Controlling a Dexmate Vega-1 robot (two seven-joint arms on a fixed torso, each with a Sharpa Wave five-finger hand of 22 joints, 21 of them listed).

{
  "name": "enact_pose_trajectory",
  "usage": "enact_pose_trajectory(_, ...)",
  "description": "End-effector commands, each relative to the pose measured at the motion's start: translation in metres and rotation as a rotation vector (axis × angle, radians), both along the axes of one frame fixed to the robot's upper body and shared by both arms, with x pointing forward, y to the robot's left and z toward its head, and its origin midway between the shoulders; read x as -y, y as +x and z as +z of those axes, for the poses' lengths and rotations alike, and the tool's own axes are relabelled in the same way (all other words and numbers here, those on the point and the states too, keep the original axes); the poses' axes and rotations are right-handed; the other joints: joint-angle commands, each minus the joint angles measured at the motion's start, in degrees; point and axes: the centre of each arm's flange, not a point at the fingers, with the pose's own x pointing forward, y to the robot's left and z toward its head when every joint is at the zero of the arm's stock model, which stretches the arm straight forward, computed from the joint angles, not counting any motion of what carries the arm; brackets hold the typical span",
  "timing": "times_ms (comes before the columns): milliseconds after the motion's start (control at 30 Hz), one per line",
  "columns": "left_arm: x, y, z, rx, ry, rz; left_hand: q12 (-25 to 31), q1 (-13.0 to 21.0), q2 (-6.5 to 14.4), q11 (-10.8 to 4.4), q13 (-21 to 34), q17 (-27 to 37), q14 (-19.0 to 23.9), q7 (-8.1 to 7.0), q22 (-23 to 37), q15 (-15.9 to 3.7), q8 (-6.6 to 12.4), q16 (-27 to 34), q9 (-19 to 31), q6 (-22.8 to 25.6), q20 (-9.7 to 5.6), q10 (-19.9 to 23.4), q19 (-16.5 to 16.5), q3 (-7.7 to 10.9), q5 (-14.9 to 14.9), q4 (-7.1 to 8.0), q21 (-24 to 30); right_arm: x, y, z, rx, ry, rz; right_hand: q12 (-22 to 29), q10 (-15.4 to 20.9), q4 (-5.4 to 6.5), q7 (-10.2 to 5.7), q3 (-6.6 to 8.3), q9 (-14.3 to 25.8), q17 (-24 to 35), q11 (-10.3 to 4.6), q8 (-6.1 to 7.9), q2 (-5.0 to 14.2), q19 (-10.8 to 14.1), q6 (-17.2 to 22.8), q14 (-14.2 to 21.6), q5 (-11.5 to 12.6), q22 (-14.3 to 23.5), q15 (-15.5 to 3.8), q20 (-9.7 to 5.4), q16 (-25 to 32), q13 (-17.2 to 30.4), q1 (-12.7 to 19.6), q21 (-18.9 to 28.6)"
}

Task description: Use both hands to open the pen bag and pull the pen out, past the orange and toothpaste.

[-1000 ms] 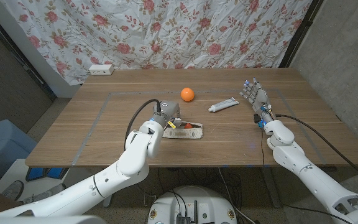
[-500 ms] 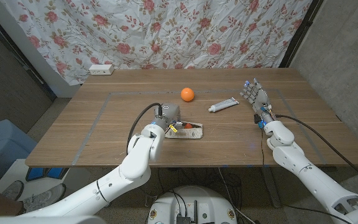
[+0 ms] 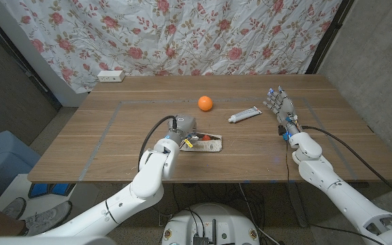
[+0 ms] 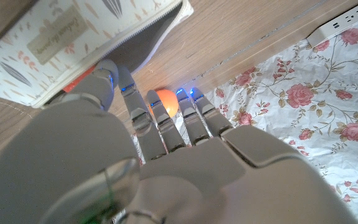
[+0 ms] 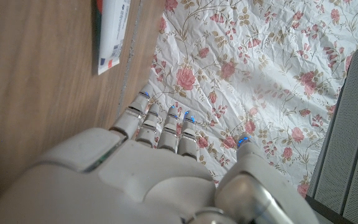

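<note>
The left hand (image 3: 182,129) sits at the bag's (image 3: 206,143) left end near the counter's front edge; its grip cannot be told. Pin that end firmly, then bring the spread right hand (image 3: 278,106) over for the zip.

materials and finishes on the table

the table (image 3: 114,146) is matt brown wood with visible grain. the pen bag (image 4: 73,43) looks like printed cloth. the orange (image 3: 205,103) has a soft sheen. both hands (image 4: 160,168) (image 5: 142,174) look like smooth grey-white plastic.

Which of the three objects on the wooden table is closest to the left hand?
The white patterned pen bag; the left hand is at its end.
</note>
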Motion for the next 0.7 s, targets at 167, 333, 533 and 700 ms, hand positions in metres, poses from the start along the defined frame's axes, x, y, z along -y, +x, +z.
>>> enact_pose_trajectory(167,-0.0035,0.0120,-0.0063,0.007,0.009,-0.004,-0.2,1.1,0.3,0.11,0.2,0.1,0.5,-0.46,0.1,-7.90,-0.04,0.1,0.2,0.9,-0.31,0.9,-0.4,-0.47,0.1,0.04,-0.2,-0.0045,0.0040,0.0023,-0.006,-0.011,0.002,0.2,0.1,-0.51,-0.32,0.08,0.1,0.0,0.08,-0.05,0.53,0.7,0.6,0.0,-0.2,0.2,-0.05,0.12,0.4,0.2,0.1,0.2)
enact_pose_trajectory(333,-0.0056,0.0142,-0.0100,-0.006,0.001,0.000,-0.3,1.5,0.4,0.09,0.2,0.1,0.6,-0.53,0.1,-7.99,-0.02,0.1,0.2,1.4,-0.44,1.2,-0.3,-0.62,0.2,0.01,-0.1,-0.0041,0.0047,0.0029,-0.006,-0.009,0.000,0.2,0.1,-0.58,-0.31,0.09,0.1,0.0,0.07,-0.06,0.55,0.7,0.6,0.0,-0.2,0.2,-0.04,0.17,0.4,0.2,0.0,0.2)
enact_pose_trajectory(533,-0.0082,0.0161,-0.0130,-0.013,0.001,0.003,-0.3,2.0,0.4,0.07,0.2,0.2,0.8,-0.40,0.0,-8.00,-0.04,0.1,0.2,1.8,-0.63,1.5,-0.2,-0.81,0.2,-0.08,0.0,-0.0048,0.0064,0.0038,-0.008,-0.013,0.001,0.2,0.1,-0.69,-0.35,0.11,0.1,0.0,0.09,-0.08,0.58,0.8,0.6,0.0,-0.2,0.2,-0.02,0.18,0.5,0.2,0.0,0.2)
enact_pose_trajectory(700,-0.0096,0.0163,-0.0136,-0.019,0.003,0.005,-0.3,2.2,0.4,0.05,0.2,0.2,0.9,-0.41,0.0,-8.04,-0.13,0.1,0.2,1.8,-0.69,1.7,-0.1,-0.89,0.2,-0.09,0.0,-0.0054,0.0065,0.0041,-0.006,-0.009,0.000,0.2,0.1,-0.83,-0.34,0.11,0.1,0.0,0.15,-0.10,0.54,0.8,0.7,-0.1,-0.2,0.2,-0.09,0.19,0.5,0.2,0.0,0.2)
